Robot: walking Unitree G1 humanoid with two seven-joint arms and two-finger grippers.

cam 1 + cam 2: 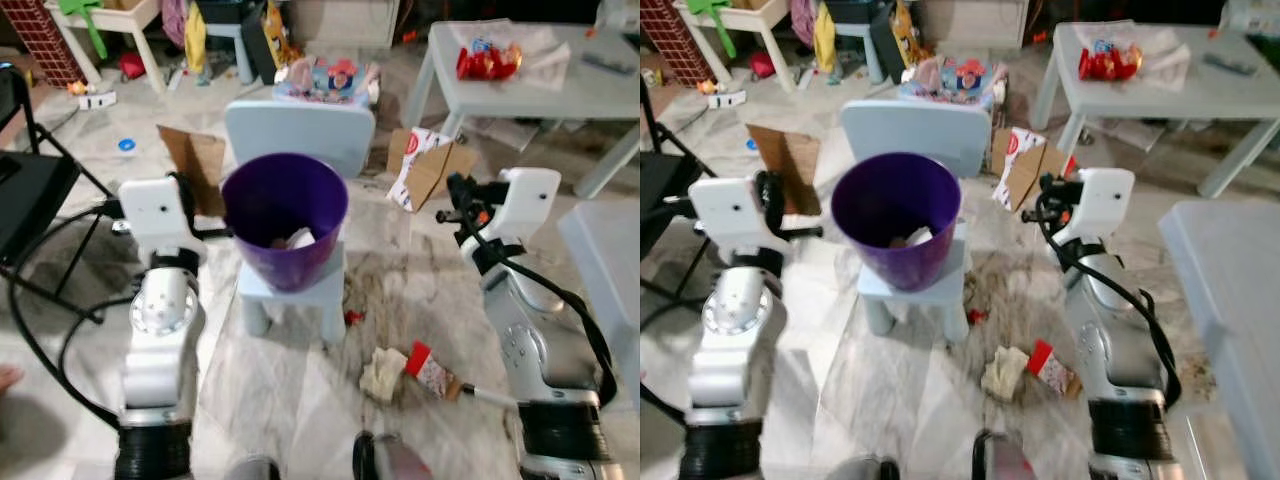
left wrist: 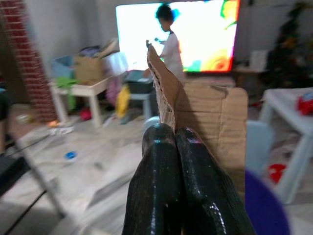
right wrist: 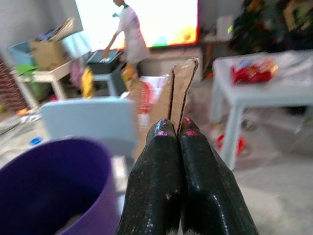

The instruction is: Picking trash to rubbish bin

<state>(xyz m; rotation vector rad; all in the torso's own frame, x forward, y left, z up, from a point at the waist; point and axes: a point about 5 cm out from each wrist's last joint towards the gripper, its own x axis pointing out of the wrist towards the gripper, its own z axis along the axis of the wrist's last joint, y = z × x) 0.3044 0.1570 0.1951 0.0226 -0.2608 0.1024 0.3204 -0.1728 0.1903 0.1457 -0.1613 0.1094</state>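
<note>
**Caller:** Between the two raised grippers sits the purple bin (image 1: 285, 215), up on the seat of a small pale blue chair (image 1: 298, 135), with a few scraps of paper already lying in the bottom of it.

**Analyst:** And the left gripper (image 2: 175, 134)?

**Caller:** Pressed right together, fingertip to fingertip. A brown cardboard sheet (image 2: 208, 122) stands directly at those tips, but whether it is pinched between them I can't tell. The bin's rim is just to that gripper's inner side, close by.

**Analyst:** Over to the right gripper (image 3: 172, 128).

**Caller:** Same story: fingers closed flat against each other. A folded piece of red-and-white printed cardboard (image 1: 428, 168) stands on edge just past the tips; again, I can't say if they touch it. The bin lies to that gripper's inner side and a little lower.

**Analyst:** Anything loose on the floor?

**Caller:** Yes. Below the right arm, well under the gripper, lies a crumpled whitish wad (image 1: 382, 373), and just beside it a red-and-white wrapper (image 1: 428, 370). A tiny red scrap (image 1: 353, 317) sits by the chair leg.

**Analyst:** Further out?

**Caller:** Beyond the right gripper, a white table (image 1: 585, 95) carrying a red packet (image 1: 488, 62). Beyond the left, a blue lid (image 1: 126, 144) on the marble floor (image 1: 300, 400) and a black folding stand (image 1: 35, 190). Far back, a bright screen (image 2: 178, 34) with a person (image 2: 168, 41) standing in front.
</note>
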